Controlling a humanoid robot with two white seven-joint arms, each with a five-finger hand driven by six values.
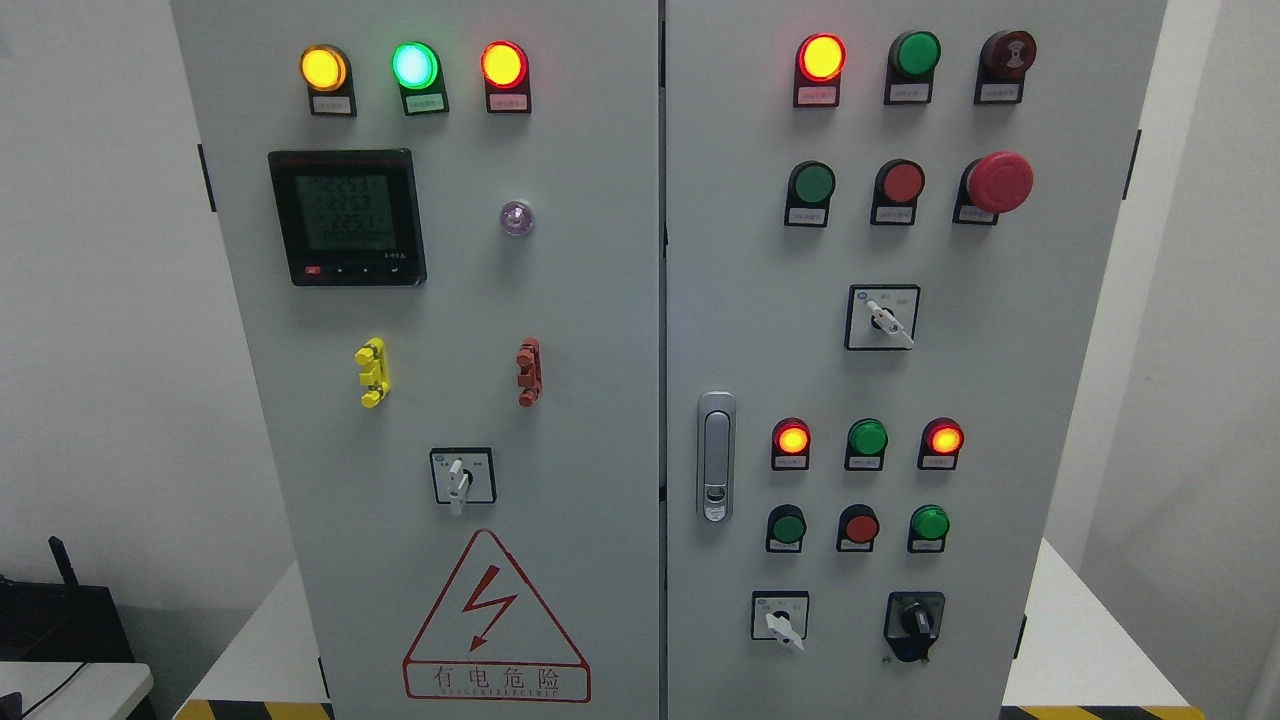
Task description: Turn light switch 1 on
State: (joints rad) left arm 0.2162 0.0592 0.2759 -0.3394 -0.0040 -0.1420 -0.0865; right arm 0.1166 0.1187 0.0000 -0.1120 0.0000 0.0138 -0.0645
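The big grey metal cabinet [560, 300] has two doors. Six round lamps glow: one yellow lamp [323, 68], one bright green lamp [414, 65] and four red glowing lamps, the first being [503, 64]. There is one small clear purple lamp [516, 219]. There are five round green buttons, like [916, 53], and two flat red buttons, like [903, 182]. There is one big red mushroom button [998, 182] and one dark red round buzzer [1010, 53]. There are three white turn switches, like [460, 478], and one black turn switch [914, 622]. There is one black screen meter [347, 216], one yellow clip [372, 372], one red clip [528, 372], one silver door handle [716, 456] and one red triangle warning sign [495, 620].
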